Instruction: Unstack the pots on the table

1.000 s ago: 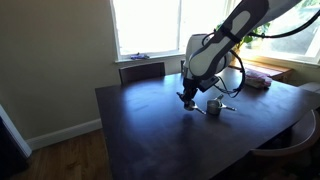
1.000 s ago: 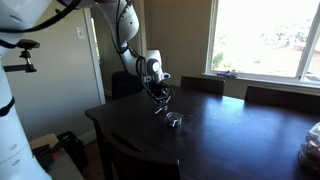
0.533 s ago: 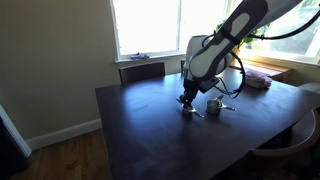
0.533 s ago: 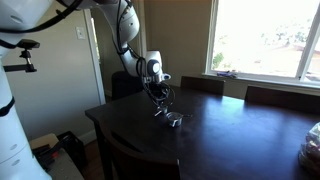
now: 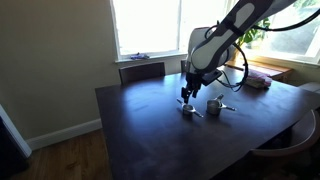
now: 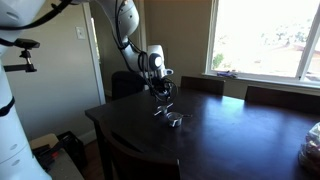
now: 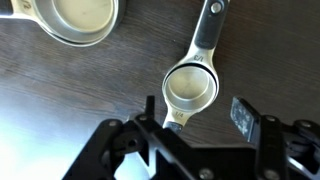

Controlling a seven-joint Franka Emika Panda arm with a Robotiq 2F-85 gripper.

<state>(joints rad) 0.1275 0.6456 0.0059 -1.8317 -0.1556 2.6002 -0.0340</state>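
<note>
**Step Status: Between Grasps**

The hand (image 7: 196, 112) is open and carries nothing. In the wrist view its fingers (image 7: 243, 115) stand well apart on either side of the small pot (image 7: 190, 88), and neither touches it. In an exterior view the hand (image 5: 187, 93) hangs directly above that pot, clear of it.

Both visible pots rest on the table (image 5: 150, 130). The small pot sits upright, and its handle (image 7: 210, 22) points away from the hand. The larger pot (image 7: 75, 18) stands apart, near the small one but not touching it.

Judgement: these two pots are already separated. A pale tab (image 7: 178, 121) shows at the small pot's near edge. It belongs to another pot nested there.

Next move: descend squarely, close across the upper rim only, lift straight up, and set the pot on bare table.
</note>
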